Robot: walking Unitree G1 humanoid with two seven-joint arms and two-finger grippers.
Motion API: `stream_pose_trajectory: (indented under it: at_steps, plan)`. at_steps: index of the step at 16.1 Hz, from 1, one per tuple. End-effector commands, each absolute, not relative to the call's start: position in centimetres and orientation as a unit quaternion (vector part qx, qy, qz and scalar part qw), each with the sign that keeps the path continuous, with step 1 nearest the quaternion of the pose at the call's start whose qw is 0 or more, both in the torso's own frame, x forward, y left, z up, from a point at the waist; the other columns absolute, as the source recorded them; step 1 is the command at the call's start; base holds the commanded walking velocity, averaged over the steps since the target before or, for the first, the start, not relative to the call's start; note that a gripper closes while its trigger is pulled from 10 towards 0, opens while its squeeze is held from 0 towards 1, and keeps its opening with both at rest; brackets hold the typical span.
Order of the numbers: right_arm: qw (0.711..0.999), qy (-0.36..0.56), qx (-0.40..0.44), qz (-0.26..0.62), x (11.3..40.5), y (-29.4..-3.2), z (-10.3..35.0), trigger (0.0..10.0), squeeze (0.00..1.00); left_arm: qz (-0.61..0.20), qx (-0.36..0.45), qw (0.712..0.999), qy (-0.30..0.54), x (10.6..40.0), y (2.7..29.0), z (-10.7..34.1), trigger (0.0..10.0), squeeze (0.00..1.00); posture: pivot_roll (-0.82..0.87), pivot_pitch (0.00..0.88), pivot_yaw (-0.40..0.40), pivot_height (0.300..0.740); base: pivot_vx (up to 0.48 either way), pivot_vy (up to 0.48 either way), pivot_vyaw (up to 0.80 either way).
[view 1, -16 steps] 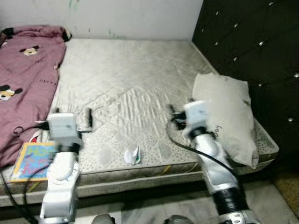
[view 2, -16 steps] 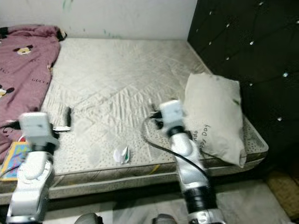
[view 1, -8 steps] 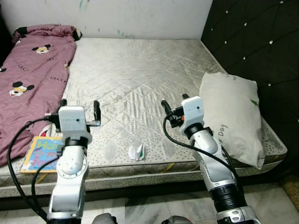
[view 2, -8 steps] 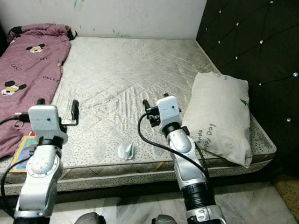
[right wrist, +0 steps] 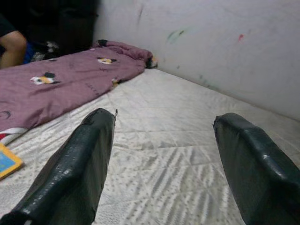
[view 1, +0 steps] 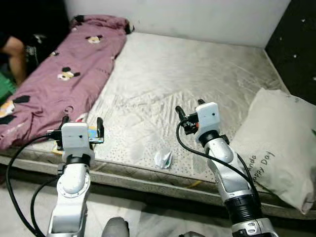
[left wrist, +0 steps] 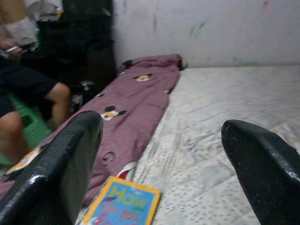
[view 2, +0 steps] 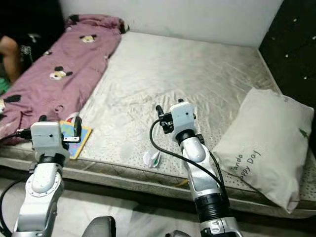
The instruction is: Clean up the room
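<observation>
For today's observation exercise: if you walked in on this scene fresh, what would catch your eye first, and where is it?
Two open grippers, the left gripper and the right gripper, hover over the near edge of a bare mattress. A crumpled wrapper lies between them near that edge. A maroon blanket runs along the mattress's left side, and a big pillow lies on the right.

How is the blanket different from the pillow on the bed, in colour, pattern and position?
The blanket is purple with cartoon mouse faces; the pillow is off-white with small printed words. The blanket lies stretched along the mattress's left side up to the wall; the pillow sits at the right, overhanging the near edge. Both are soft bedding lying on the mattress.
</observation>
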State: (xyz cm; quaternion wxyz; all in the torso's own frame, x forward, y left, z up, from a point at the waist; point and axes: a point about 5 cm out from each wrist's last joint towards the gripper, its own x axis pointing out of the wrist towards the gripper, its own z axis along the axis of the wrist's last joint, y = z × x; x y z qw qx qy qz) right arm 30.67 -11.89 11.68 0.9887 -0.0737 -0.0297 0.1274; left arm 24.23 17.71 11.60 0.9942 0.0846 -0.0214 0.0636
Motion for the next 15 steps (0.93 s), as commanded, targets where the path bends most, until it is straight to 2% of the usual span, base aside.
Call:
stream_pose_trajectory:
  at_steps: [1, 3, 8, 15]
  plan:
    - [0.992, -0.017, -0.069, 0.104, 30.76, -12.84, 11.28, 10.0, 0.0, 0.051, 0.079, 0.995, -0.017, 24.4, 17.48, 11.52, 10.0, 0.0, -0.01, 0.0, -0.048, 0.74, 0.0, 0.0, 0.0]
    - [0.994, -0.013, -0.06, 0.088, 30.67, -13.2, 11.21, 10.0, 0.0, 0.053, 0.064, 0.996, -0.013, 24.34, 17.62, 11.49, 10.0, 0.0, -0.01, 0.0, -0.051, 0.74, 0.0, 0.0, 0.0]
    - [0.995, -0.007, -0.056, 0.086, 30.54, -13.15, 10.97, 10.0, 0.0, 0.047, 0.059, 0.997, -0.009, 24.15, 17.45, 11.32, 10.0, 0.0, -0.01, 0.0, -0.052, 0.74, 0.0, 0.421, 0.0]
    - [0.995, -0.006, -0.061, 0.081, 30.61, -13.43, 11.04, 10.0, 0.0, 0.048, 0.062, 0.997, -0.013, 24.19, 17.23, 11.51, 10.0, 0.0, -0.01, 0.0, -0.059, 0.74, 0.0, 0.0, 0.0]
